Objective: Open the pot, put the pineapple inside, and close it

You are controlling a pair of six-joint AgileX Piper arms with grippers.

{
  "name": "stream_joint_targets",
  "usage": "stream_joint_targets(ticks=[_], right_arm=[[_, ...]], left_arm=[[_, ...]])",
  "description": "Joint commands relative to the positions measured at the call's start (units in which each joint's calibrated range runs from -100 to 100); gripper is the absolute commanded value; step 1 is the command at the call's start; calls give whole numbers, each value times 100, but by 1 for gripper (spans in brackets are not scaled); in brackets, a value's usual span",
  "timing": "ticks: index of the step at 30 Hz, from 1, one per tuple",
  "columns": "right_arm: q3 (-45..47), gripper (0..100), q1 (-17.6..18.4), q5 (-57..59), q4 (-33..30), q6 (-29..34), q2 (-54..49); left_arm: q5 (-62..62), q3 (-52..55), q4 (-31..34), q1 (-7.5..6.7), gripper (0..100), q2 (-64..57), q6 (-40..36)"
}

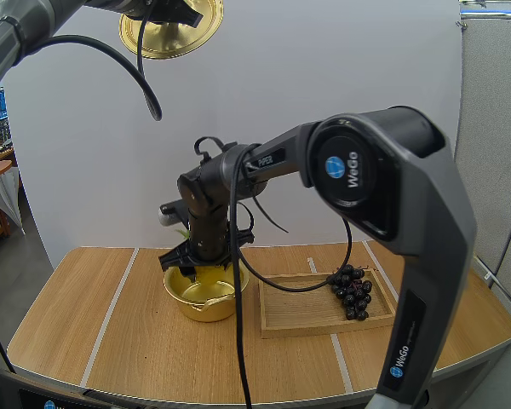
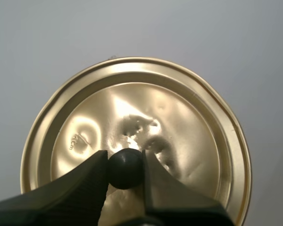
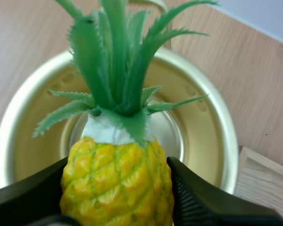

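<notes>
Above the table (image 1: 111, 341), high at left, my left gripper (image 2: 125, 169) is clamped on the lid (image 2: 179, 117), so the pot (image 1: 196, 307) stands open. Over it my right gripper (image 3: 118, 167) pinches the pineapple (image 3: 115, 193); releasing it inside and closing remain.

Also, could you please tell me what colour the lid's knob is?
The knob is black; left wrist view shows it best.

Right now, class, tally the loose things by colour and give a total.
Gold: 2, the round metal pot and its round lid.
Yellow with green leaves: 1, the pineapple.
Dark purple: 1, the bunch of grapes.
Light wood: 1, the flat rectangular tray.
Total: 5.
</notes>
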Motion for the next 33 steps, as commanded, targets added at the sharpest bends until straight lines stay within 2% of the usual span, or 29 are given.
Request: stream_joint_targets(ticks=[1, 19, 22, 29, 33], right_arm=[[-41, 0, -2, 42, -35, -55, 133], [-41, 0, -17, 10, 8, -55, 593], [-41, 1, -71, 10, 174, -80, 603], [-41, 55, -138, 153, 440, -362, 603], [-41, 100, -138, 188, 520, -362, 559]], left_arm=[[-204, -52, 3, -23, 0, -40, -54], [-204, -52, 3, -23, 0, -40, -54], [-204, -52, 3, -23, 0, -40, -54], [-204, -52, 3, -23, 0, -40, -54], [-204, -52, 3, -23, 0, -40, -54]])
